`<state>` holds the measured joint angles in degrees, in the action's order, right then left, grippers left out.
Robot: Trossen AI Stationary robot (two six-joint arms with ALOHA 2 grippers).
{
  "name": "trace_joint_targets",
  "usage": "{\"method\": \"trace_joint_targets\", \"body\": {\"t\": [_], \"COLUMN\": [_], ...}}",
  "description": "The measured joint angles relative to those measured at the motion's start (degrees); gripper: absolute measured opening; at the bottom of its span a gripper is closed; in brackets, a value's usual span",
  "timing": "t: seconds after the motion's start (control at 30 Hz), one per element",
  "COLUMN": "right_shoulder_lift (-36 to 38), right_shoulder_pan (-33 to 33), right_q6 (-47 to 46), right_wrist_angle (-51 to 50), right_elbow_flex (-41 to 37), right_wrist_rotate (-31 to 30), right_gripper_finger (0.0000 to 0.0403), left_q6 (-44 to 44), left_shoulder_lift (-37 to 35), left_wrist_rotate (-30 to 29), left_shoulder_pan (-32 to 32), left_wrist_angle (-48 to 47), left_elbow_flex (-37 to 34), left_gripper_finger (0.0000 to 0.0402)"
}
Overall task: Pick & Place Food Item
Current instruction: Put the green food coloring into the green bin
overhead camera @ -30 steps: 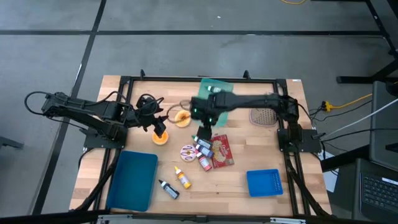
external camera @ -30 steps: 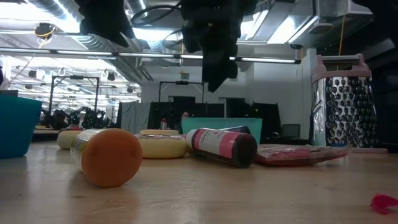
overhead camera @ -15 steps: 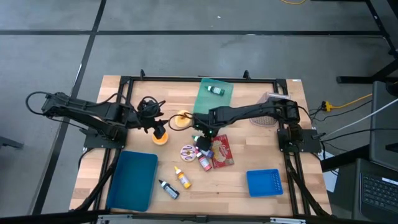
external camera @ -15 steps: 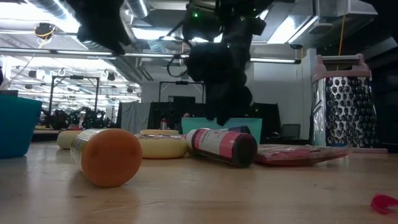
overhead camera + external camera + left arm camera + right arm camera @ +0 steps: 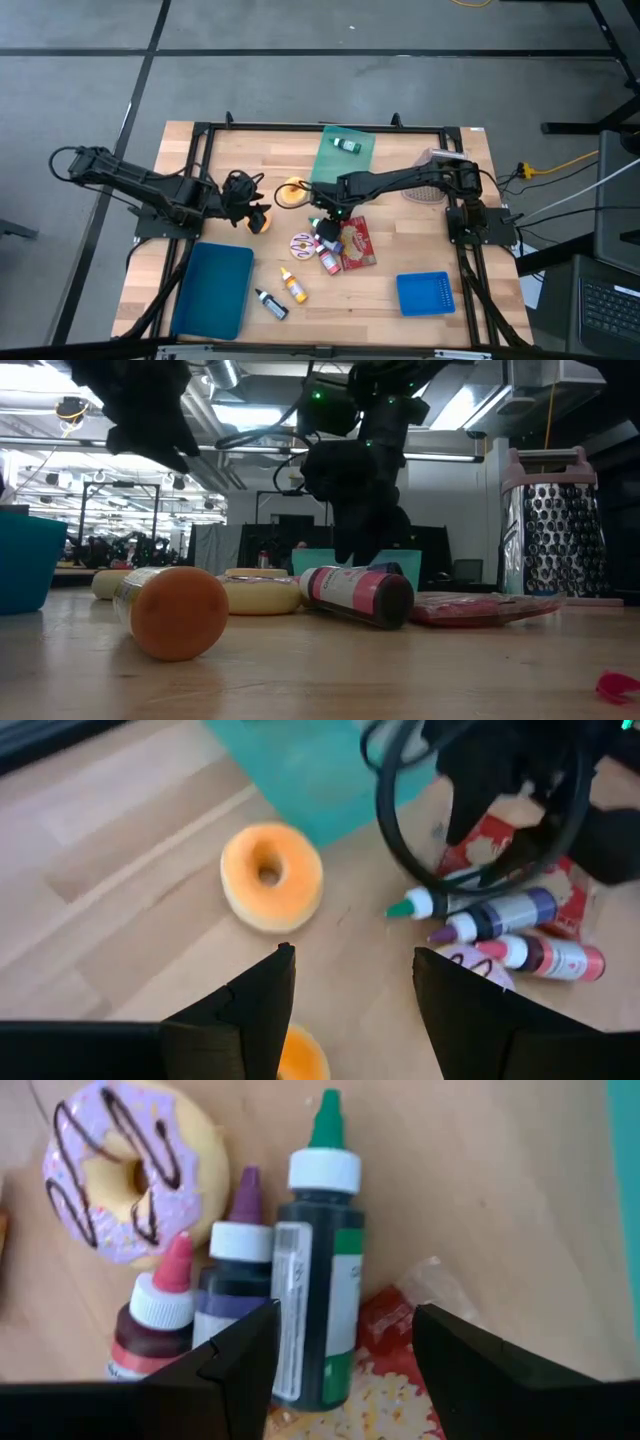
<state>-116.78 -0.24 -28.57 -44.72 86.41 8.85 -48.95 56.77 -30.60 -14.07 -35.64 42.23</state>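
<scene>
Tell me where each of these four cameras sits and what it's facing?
High: overhead, straight down on table, both arms.
Low: at tabletop height, facing an orange bottle's base; arms overhead.
Left wrist: past its open fingers, orange donut.
Right wrist: past its open fingers, green-capped bottle.
Shared: both wrist views show that bottle.

Purple-iced donut (image 5: 110, 1175) lying flat, beside two capped bottles (image 5: 250, 1295)
</scene>
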Motion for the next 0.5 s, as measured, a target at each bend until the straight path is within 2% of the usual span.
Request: {"method": "trace_joint_targets", "body": {"t": [0.33,0.5], "right_shoulder_lift": [-4.31,-5.23], "right_shoulder_pan": [0.83,1.64], "right_q6": [0.03,0.12], "right_wrist_angle": [0.77,1.46], "right_elbow_flex": [0.16,0.22], "right_wrist_rotate": [1.07,-2.32], "right_gripper_finger": [0.0223,0.0214], "left_q6": [-3.85,-5.31], "left_shoulder_lift": [-0.02,-0.02], "left_wrist_rotate": [-4.53,-5.97], "left_shoulder_pan": [-3.62,-4.78], "left_wrist_angle": [0.27,-0.29], "left_elbow_flex": [-0.12,-0.12], "left_gripper_finger": [0.0198,0.0198]}}
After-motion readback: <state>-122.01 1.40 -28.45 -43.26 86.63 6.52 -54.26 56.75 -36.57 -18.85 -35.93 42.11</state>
